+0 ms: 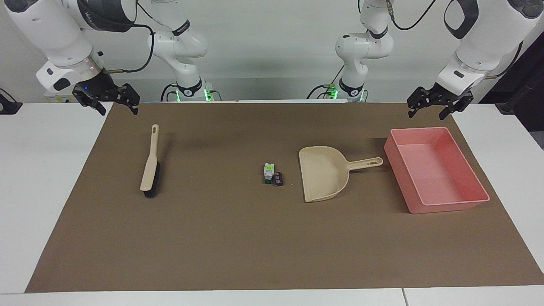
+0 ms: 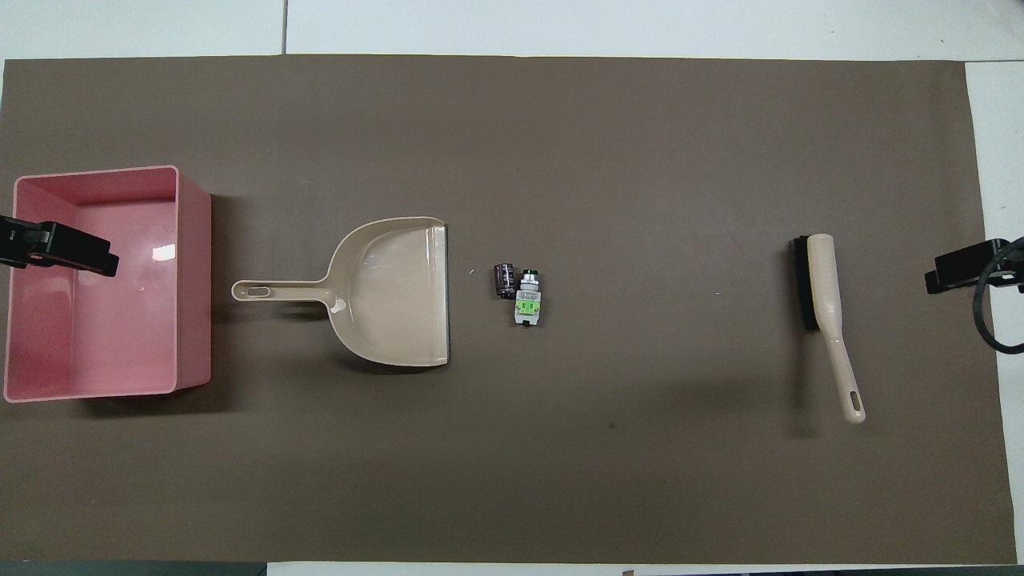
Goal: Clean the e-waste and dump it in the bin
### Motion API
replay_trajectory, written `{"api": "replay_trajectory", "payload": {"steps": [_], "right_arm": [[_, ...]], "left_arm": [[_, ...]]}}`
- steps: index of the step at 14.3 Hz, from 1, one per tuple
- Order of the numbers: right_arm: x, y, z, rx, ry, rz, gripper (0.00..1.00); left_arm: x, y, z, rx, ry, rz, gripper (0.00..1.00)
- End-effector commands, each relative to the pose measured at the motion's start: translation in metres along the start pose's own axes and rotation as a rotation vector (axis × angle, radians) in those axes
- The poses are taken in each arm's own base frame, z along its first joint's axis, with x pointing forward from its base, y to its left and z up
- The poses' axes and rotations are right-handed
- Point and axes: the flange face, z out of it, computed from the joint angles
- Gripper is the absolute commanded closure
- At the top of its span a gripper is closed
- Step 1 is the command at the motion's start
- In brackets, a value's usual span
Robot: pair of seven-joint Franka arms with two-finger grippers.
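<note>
E-waste [image 2: 518,293] lies mid-mat in two bits: a white bit [image 2: 527,302] and, just beside it at ten o'clock in the overhead view, a dark block [image 2: 504,281]. Both are at three o'clock from the dustpan [image 2: 392,292], close to its lip but apart from it.

The left gripper [image 1: 427,114] hangs in the air over the bin's [image 2: 194,280] end of the mat [image 1: 238,238], jaws spread wide and holding nothing. The right gripper [image 1: 117,111] hangs likewise over the mat's edge by the brush [image 2: 822,304], also wide open and bare.

Nothing is grasped yet, so the step in hand looks like fetching the tools. The brush handle points to about five o'clock in the overhead view, so a grip across that slim handle suits the right arm. The dustpan handle points to nine o'clock, toward the bin, and suits the left arm. The lip should be pressed flat on the mat so that small bits do not slide under it.

The white bit's long axis runs twelve to six in the overhead view, with its dark green end at twelve. The block lies roughly parallel. A sweep toward nine o'clock would meet both broadside, and they may roll.
</note>
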Motion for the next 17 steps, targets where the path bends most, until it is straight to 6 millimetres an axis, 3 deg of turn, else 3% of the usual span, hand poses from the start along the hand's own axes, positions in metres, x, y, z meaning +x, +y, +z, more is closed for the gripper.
{"api": "replay_trajectory", "payload": {"steps": [1, 4, 9, 10, 15, 17], "right_arm": [[-0.025, -0.001, 0.036, 0.017, 0.023, -0.020, 0.00], [-0.035, -0.004, 0.080, 0.020, 0.003, -0.026, 0.00], [-0.041, 0.003, 0.175, 0.026, -0.041, -0.058, 0.01], [-0.040, 0.003, 0.184, 0.025, -0.038, -0.056, 0.01], [-0.040, 0.018, 0.241, 0.027, -0.053, -0.048, 0.02], [-0.045, 0.031, 0.248, 0.033, -0.061, -0.056, 0.04]], "left_arm": [[0.000, 0.018, 0.001, 0.024, 0.007, 0.301, 0.01], [0.009, 0.034, 0.009, 0.035, 0.023, 0.535, 0.01], [0.025, 0.064, 0.061, 0.058, 0.031, 1.088, 0.02], [0.028, 0.079, 0.076, 0.058, 0.028, 1.139, 0.02], [0.041, 0.096, 0.143, 0.034, -0.008, 1.186, 0.02], [0.042, 0.102, 0.174, 0.047, 0.005, 1.199, 0.03]]}}
